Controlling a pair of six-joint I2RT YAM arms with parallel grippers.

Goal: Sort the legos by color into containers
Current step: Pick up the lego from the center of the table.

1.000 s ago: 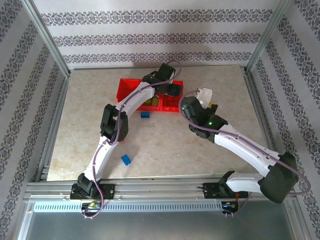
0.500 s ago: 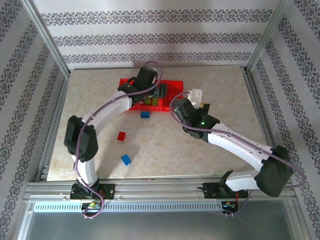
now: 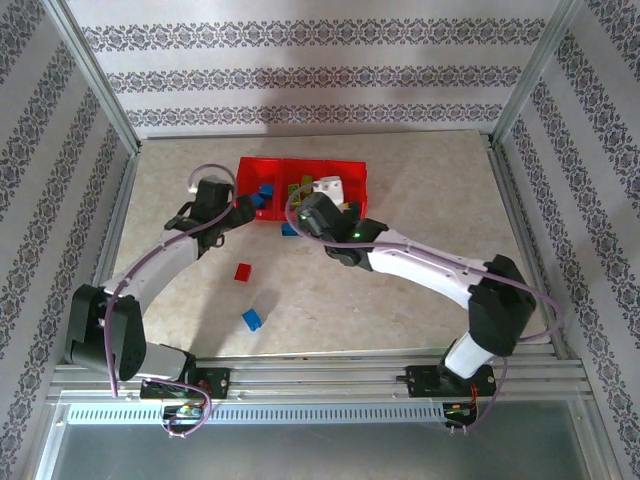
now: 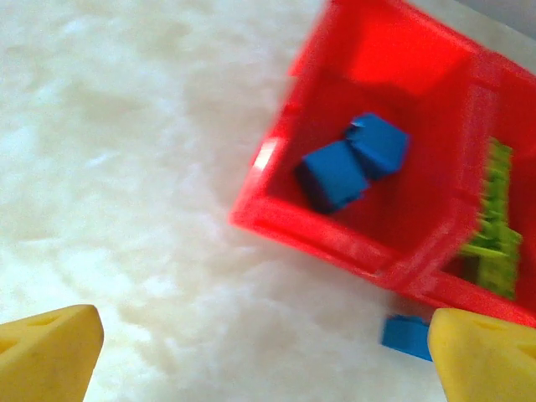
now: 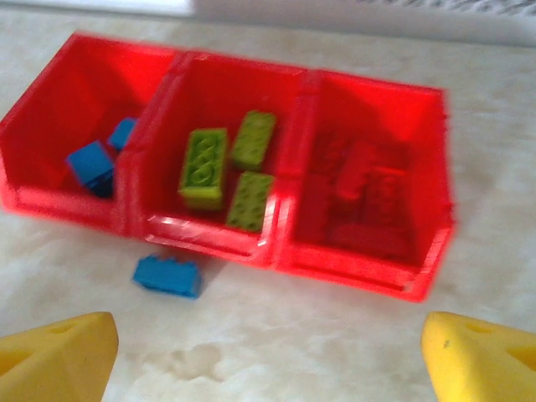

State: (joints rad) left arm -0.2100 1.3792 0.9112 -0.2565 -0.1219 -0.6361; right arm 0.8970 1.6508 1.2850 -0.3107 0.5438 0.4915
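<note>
The containers are one red tray [image 3: 352,170] with three compartments. In the right wrist view its left bay holds two blue legos [image 5: 94,162], the middle three lime green ones [image 5: 204,166], the right red ones [image 5: 362,194]. One blue brick [image 5: 167,275] lies on the table just in front of the tray, also seen as the blue brick [image 3: 289,229] and blue brick [image 4: 407,335]. A red brick [image 3: 243,271] and another blue brick [image 3: 252,320] lie nearer. My left gripper [image 3: 238,213] [image 4: 268,360] hangs open by the tray's left front corner. My right gripper [image 3: 322,200] [image 5: 268,356] is open before the tray, empty.
The marble table [image 3: 420,180] is fenced by metal rails and patterned walls. Bare surface stretches to the right of the tray and along the near left. My right arm [image 3: 430,270] crosses the table's middle right.
My left arm has swung from over the tray out to its left front corner, opening wider. My right arm has moved left to the tray's front. The red brick on the table came into sight.
</note>
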